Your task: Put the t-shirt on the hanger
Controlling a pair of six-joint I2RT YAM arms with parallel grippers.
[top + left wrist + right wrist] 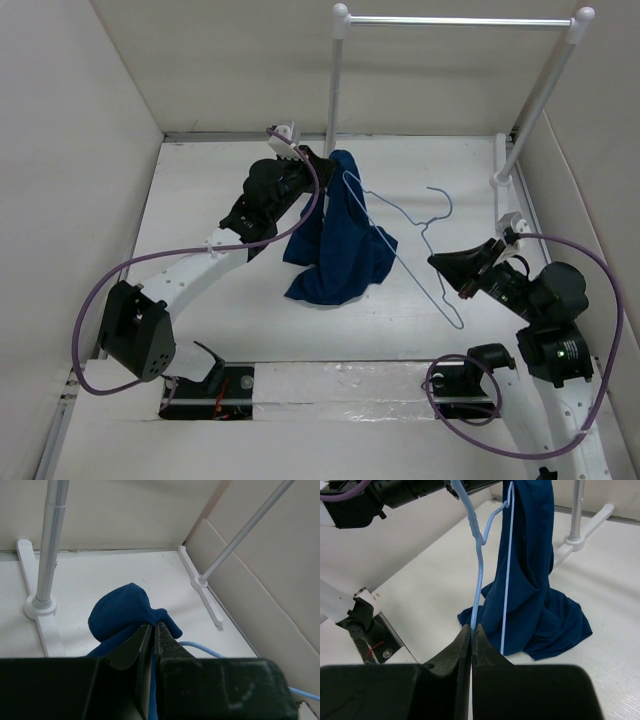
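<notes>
The dark navy t-shirt (335,235) hangs in a bunched column from my left gripper (322,158), which is shut on its top; its lower folds rest on the table. In the left wrist view the gripper (153,625) pinches the blue fabric (120,612). The pale blue wire hanger (420,240) is held up by my right gripper (447,268), shut on its wire. In the right wrist view the gripper (471,628) clamps the hanger (479,555), whose far end reaches up into the shirt (540,590) near the left gripper.
A white tubular garment rail (455,20) stands at the back, with posts and flat feet (500,175) on the table. White walls enclose the left, right and back sides. Purple cables loop beside both arms.
</notes>
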